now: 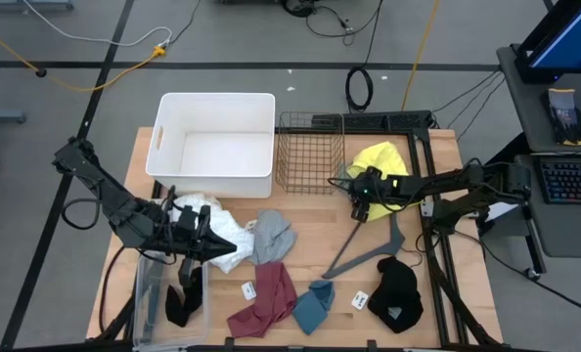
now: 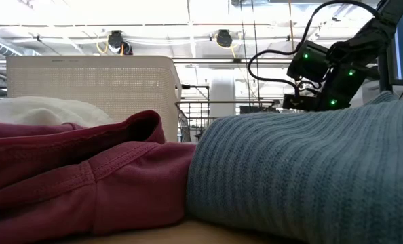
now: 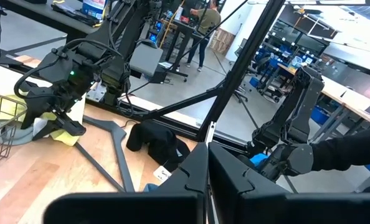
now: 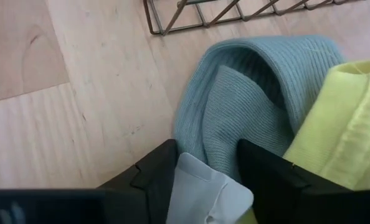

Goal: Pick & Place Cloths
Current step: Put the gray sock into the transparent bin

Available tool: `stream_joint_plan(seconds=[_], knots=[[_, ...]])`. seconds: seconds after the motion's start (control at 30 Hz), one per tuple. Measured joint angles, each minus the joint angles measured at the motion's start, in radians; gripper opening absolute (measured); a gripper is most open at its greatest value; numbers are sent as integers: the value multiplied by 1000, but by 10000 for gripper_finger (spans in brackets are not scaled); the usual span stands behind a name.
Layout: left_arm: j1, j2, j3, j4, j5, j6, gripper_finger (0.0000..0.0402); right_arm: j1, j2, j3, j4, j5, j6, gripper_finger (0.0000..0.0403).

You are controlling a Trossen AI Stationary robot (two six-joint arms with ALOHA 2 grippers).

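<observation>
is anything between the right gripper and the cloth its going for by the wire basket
A white tag is. The right gripper is already down on the grey-green ribbed cloth, its fingers on either side of a fold, beside the yellow cloth. The wire basket lies just beyond, not in the way.

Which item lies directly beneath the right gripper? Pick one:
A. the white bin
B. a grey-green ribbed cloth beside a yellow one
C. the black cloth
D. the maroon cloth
B: the right wrist view shows the right gripper over the grey-green ribbed cloth, with the yellow cloth beside it.
</observation>
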Motion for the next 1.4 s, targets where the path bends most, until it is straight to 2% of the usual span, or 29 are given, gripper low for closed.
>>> stream_joint_plan(seconds=[0.3, 0.43, 0.63, 0.77, 1.07, 1.23, 1.4], knots=[[0, 0, 0, 1, 0, -3, 16, 0, 1, -1, -1, 1, 95, 58], [0, 0, 0, 9, 0, -2, 7, 1, -16, -1, -1, -46, 100, 13], [0, 0, 0, 11, 0, -2, 11, 6, -115, -3, -18, -51, 136, 19], [0, 0, 0, 14, 0, -2, 18, 6, -211, -3, -18, -51, 153, 8], [0, 0, 0, 16, 0, -2, 6, 6, -407, -2, -13, -50, 201, 9], [0, 0, 0, 16, -1, -2, 18, 6, -469, -1, -36, -50, 202, 9], [0, 0, 0, 16, -1, -2, 8, 6, -511, 0, -83, -53, 224, 10]])
